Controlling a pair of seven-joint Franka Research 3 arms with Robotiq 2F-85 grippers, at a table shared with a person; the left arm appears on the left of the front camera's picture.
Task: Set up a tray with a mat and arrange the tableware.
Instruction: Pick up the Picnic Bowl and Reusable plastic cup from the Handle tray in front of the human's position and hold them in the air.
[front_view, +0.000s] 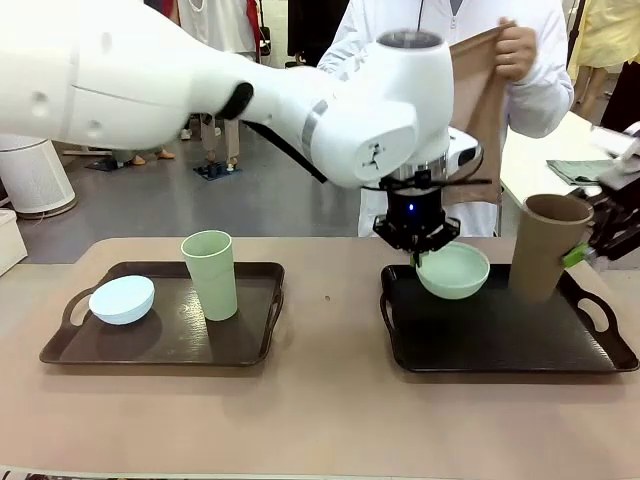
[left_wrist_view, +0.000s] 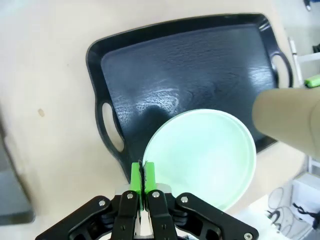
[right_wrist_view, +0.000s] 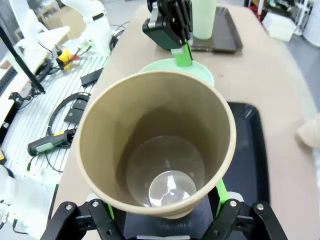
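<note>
Trays sit side by side on the table (front_view: 320, 420), a brown tray (front_view: 255, 340) toward 9 o'clock and a black tray (front_view: 500, 340) toward 3 o'clock. On the brown tray, a light blue bowl (front_view: 122, 298) lies at its 9 o'clock side. A pale green cup (front_view: 211, 275) stands upright just past centre toward 3 o'clock, and its inside cannot be seen.

The left gripper (left_wrist_view: 142, 175) reaches across to the black tray, its green pads pressed together on the rim of the mint green bowl (left_wrist_view: 200, 155). The bowl is empty and hangs above the tray's 11 o'clock corner.

The right gripper (right_wrist_view: 165, 210) clasps the brown cup (right_wrist_view: 155, 145), one finger on either side of the wall. This cup is empty, tilts slightly, and is at the tray's 2 o'clock corner.

At 12 o'clock, a person's hand (front_view: 517, 48) holds up a brown cloth (front_view: 480, 90).
</note>
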